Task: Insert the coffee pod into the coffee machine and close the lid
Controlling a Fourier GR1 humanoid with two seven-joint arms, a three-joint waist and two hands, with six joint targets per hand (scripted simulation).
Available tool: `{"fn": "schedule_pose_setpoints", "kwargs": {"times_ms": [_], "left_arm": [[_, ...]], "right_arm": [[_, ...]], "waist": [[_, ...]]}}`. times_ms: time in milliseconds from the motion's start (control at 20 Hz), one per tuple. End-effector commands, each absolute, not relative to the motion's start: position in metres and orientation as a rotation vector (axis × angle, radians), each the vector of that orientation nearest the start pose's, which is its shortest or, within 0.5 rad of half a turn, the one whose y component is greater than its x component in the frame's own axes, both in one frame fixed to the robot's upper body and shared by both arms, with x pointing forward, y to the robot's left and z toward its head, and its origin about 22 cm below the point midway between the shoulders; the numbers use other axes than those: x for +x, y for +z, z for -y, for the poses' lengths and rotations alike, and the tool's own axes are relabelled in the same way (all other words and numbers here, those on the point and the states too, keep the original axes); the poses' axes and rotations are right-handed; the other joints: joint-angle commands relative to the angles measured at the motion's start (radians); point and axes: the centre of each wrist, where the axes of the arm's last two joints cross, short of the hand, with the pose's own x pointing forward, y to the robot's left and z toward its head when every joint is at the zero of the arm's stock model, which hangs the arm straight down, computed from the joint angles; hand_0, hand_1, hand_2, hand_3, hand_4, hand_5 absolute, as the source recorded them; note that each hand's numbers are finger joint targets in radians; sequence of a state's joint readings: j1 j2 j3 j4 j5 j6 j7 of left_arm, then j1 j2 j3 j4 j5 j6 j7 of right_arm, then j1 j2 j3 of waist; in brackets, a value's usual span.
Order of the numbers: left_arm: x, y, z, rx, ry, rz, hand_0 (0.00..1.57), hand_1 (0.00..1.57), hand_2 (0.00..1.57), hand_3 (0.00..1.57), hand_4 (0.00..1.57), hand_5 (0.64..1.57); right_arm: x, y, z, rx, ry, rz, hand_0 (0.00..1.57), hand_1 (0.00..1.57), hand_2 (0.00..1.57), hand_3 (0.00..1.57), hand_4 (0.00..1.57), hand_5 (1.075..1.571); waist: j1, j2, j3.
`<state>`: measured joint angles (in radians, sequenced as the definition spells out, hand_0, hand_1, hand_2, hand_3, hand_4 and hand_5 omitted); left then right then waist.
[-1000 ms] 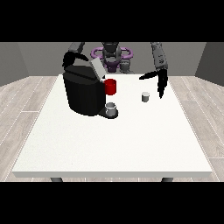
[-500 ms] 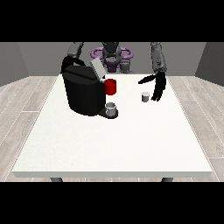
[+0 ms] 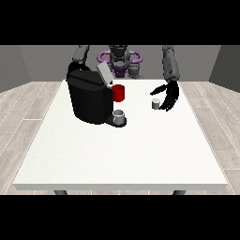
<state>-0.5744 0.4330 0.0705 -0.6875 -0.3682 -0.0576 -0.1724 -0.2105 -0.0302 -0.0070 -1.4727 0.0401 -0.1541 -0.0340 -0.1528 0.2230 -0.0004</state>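
The pod [image 3: 155, 104] stands upright on the desk [image 3: 140, 150], apart from the machine [image 3: 91, 98], with the spread, empty robot hand [image 3: 168, 95] at the view's right just beside it; likely light and rigid, best pinched at its sides.

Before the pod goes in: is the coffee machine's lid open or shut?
Open. The grey lid stands tilted up above the top of the black coffee machine; the coffee pod sits on the table, outside the machine.

robot hand at view's left hidden behind coffee machine [image 3: 89, 96], table legs cut off
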Motion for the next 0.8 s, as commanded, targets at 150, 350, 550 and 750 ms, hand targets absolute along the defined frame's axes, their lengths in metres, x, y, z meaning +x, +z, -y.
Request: {"fn": "schedule_pose_setpoints", "kwargs": {"times_ms": [150, 350, 550, 750], "left_arm": [[0.373, 0.018, -0.355, 0.653, -0.676, 1.388, 0.67, 0.67, 0.81, 0.55, 0.00, 1.571], [0.383, 0.031, -0.355, 0.713, -0.647, 1.430, 0.69, 0.69, 0.85, 0.65, 0.29, 1.571], [0.370, 0.004, -0.352, 0.751, -0.682, 1.405, 0.84, 0.84, 0.97, 0.75, 0.38, 1.571], [0.379, 0.016, -0.354, 0.802, -0.743, 1.357, 0.93, 0.93, 1.04, 0.82, 0.28, 1.571]], "right_arm": [[0.296, 0.037, 0.206, -0.092, -0.021, 1.727, 0.00, 0.00, 0.00, 0.00, 0.43, 1.571], [0.302, 0.049, 0.206, -0.090, -0.015, 1.728, 0.00, 0.00, 0.00, 0.00, 0.48, 1.571], [0.290, 0.029, 0.217, -0.098, -0.010, 1.716, 0.00, 0.00, 0.00, 0.00, 0.49, 1.571], [0.291, 0.031, 0.201, -0.077, -0.023, 1.720, 0.00, 0.00, 0.00, 0.00, 0.51, 1.571]], "waist": [[-0.019, 0.039, 0.0000], [-0.024, 0.048, -0.0001], [-0.026, 0.029, 0.0001], [-0.042, 0.034, 0.0003]]}}
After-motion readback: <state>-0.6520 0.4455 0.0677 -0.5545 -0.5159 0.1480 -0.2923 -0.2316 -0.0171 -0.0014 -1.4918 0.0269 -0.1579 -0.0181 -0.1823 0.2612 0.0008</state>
